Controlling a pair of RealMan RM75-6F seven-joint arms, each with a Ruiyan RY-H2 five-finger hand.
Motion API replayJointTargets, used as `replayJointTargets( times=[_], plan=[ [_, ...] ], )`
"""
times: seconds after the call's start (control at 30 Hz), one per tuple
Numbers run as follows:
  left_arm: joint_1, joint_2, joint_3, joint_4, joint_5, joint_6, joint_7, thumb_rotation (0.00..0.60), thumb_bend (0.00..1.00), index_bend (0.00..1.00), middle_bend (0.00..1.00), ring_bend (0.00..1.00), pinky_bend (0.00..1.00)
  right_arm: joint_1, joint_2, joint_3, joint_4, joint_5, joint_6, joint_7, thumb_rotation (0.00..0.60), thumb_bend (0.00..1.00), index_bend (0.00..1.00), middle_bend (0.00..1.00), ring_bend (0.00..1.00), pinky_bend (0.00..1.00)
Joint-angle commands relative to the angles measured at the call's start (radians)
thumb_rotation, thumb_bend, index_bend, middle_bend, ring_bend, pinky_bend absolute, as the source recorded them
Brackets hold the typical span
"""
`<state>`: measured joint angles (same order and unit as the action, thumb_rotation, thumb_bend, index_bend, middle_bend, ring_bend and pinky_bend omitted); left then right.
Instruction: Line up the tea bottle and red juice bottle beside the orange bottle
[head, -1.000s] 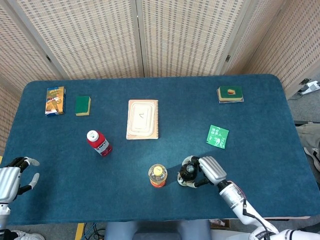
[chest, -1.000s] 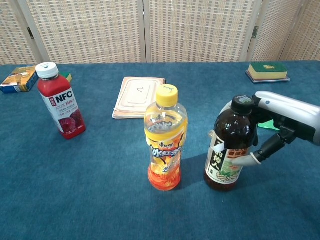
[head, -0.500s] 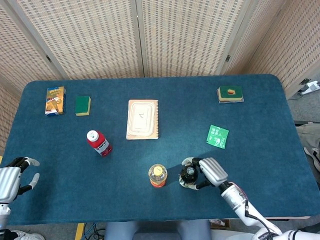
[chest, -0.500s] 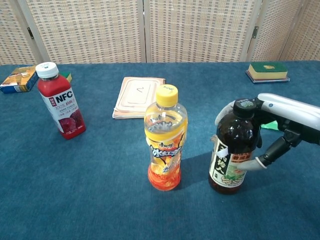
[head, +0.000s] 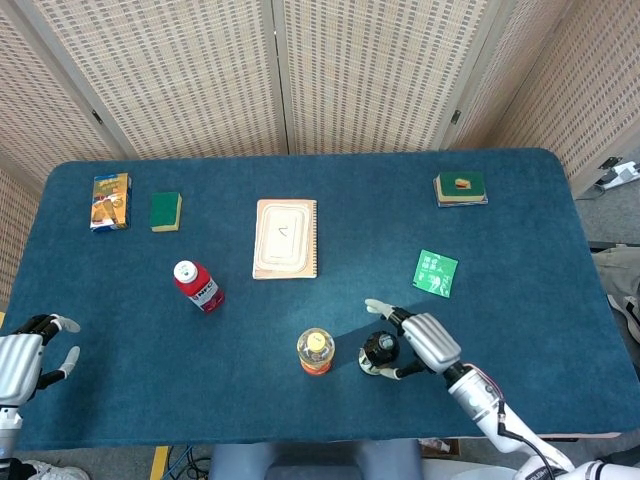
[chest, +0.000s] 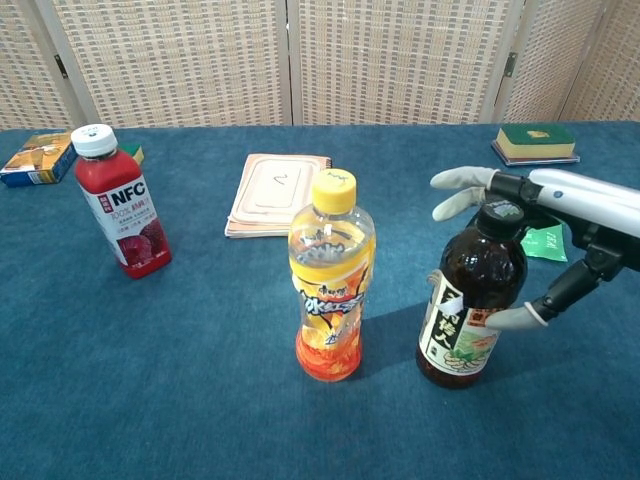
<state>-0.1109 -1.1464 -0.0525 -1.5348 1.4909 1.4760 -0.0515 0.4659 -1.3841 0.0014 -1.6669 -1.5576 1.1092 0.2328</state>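
The orange bottle (chest: 332, 280) (head: 315, 351) with a yellow cap stands upright near the table's front edge. Close to its right stands the dark tea bottle (chest: 474, 300) (head: 379, 350), also upright. My right hand (chest: 560, 235) (head: 428, 340) is just to the right of the tea bottle; its fingers (chest: 462, 190) are spread above and past the cap, and the thumb sits by the label. The red juice bottle (chest: 122, 205) (head: 197, 286) stands alone further left and back. My left hand (head: 25, 352) hangs off the table's front-left corner, holding nothing.
A notebook (head: 286, 238) lies mid-table behind the bottles. A green card (head: 436, 273) lies behind my right hand. A green book stack (head: 460, 187) sits at the back right. A green sponge (head: 165, 211) and a snack box (head: 110, 201) sit at the back left.
My right hand's fingers have come off the tea bottle and spread apart. The bottle shifted slightly right and nearer, and now stands free. The left hand has not moved.
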Motion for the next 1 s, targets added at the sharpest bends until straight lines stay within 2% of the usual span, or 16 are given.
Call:
replayJointTargets(
  times=[0.03, 0.33, 0.63, 0.77, 1.0],
  plan=[
    [-0.001, -0.001, 0.001, 0.001, 0.001, -0.001, -0.002, 0.600, 0.35, 0.44, 0.43, 0.31, 0.51, -0.006, 0.024, 0.000, -0.023, -0.013, 0.020, 0.002, 0.600, 0.00, 0.07, 0.18, 0.24, 0.46],
    [-0.006, -0.008, -0.002, 0.006, 0.008, 0.000, -0.015, 0.600, 0.35, 0.44, 0.43, 0.32, 0.51, -0.041, 0.141, -0.005, -0.117, -0.040, 0.093, -0.041, 0.600, 0.00, 0.07, 0.18, 0.24, 0.46],
    [-0.029, -0.037, -0.024, 0.023, 0.012, -0.004, -0.077, 0.600, 0.35, 0.43, 0.43, 0.33, 0.53, -0.130, 0.241, -0.039, -0.141, -0.124, 0.241, -0.189, 0.600, 0.00, 0.07, 0.21, 0.24, 0.46],
    [-0.044, -0.049, -0.028, 0.026, 0.011, -0.023, -0.108, 0.600, 0.34, 0.42, 0.43, 0.34, 0.53, -0.175, 0.271, -0.052, -0.135, -0.122, 0.284, -0.259, 0.600, 0.00, 0.07, 0.22, 0.24, 0.46],
    [-0.077, -0.064, -0.055, 0.008, -0.027, -0.068, -0.139, 0.600, 0.23, 0.33, 0.35, 0.33, 0.53, -0.242, 0.288, -0.067, -0.113, -0.094, 0.332, -0.319, 0.600, 0.00, 0.10, 0.24, 0.24, 0.46]
  ],
)
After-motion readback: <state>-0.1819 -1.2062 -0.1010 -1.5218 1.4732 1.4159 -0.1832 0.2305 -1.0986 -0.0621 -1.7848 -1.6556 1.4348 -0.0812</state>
